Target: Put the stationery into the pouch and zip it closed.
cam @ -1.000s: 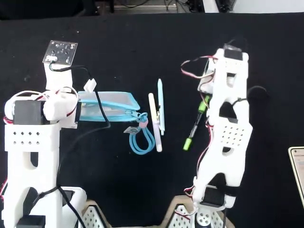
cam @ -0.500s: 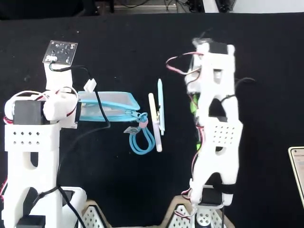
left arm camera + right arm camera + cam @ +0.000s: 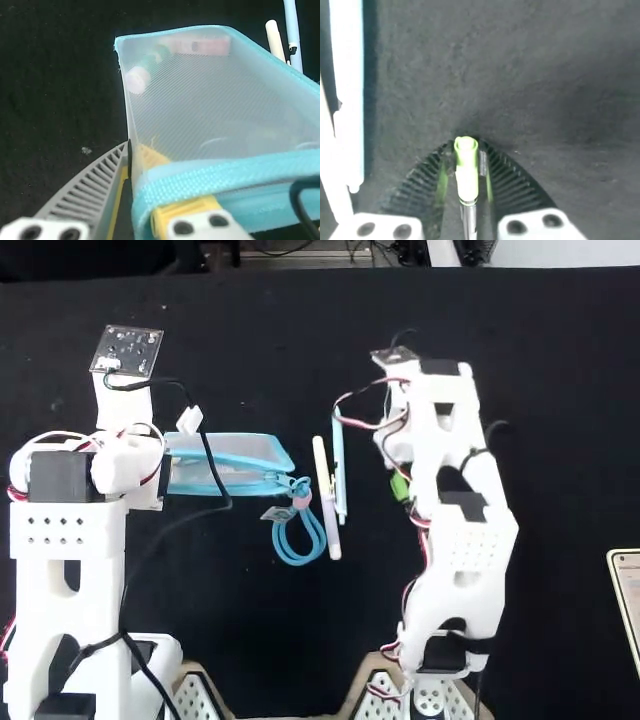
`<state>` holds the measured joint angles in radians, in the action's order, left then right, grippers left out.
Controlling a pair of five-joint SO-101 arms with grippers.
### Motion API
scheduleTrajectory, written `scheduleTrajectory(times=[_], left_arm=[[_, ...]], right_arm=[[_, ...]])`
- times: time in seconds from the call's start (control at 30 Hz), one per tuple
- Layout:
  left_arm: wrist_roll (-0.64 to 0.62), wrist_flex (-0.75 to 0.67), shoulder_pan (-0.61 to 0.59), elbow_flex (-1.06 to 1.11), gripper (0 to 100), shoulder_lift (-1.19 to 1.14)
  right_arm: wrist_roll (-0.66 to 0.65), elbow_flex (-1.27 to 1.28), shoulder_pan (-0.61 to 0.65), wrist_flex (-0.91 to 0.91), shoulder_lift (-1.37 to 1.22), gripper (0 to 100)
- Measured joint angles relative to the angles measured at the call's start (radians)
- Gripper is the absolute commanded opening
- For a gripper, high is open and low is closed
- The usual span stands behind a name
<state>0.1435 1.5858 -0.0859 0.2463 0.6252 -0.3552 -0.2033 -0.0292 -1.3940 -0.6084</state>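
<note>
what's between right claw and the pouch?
In the high view, a cream pen and a light blue pen lie side by side between the pouch and the right claw, which grips a green pen; the blue loop lies nearer the pouch.

The table (image 3: pixel 250 330) wears black cloth, matt and faintly fuzzy, flecked with lint. The pouch (image 3: pixel 200 110) has translucent, finely ribbed plastic walls, frosted rather than clear, edged in coarse woven turquoise tape; its wrist loop (image 3: pixel 298 535) looks like smooth blue cord. The green pen (image 3: pixel 466 170) is smooth plastic with a slight sheen, as are the white pen (image 3: pixel 324 490) and pale blue pen (image 3: pixel 338 455). The left arm (image 3: pixel 65 570) and right arm (image 3: pixel 470 540) are matt white plastic. The right gripper (image 3: pixel 466 150) has ridged dark plastic fingers, the left gripper (image 3: pixel 131 155) a ridged grey one.
</note>
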Motion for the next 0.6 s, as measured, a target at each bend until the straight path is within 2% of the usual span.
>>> scheduleTrajectory(times=[0.17,0.23,0.6], left_arm=[[0.002,0.0,0.0,0.015,3,0.003],[0.002,0.0,0.0,0.015,3,0.003],[0.002,0.0,0.0,0.015,3,0.003]], right_arm=[[-0.003,0.06,0.032,0.037,0.026,15.5],[-0.002,0.06,0.051,0.025,0.026,17.3],[-0.124,0.06,0.068,0.003,0.028,2.7]])
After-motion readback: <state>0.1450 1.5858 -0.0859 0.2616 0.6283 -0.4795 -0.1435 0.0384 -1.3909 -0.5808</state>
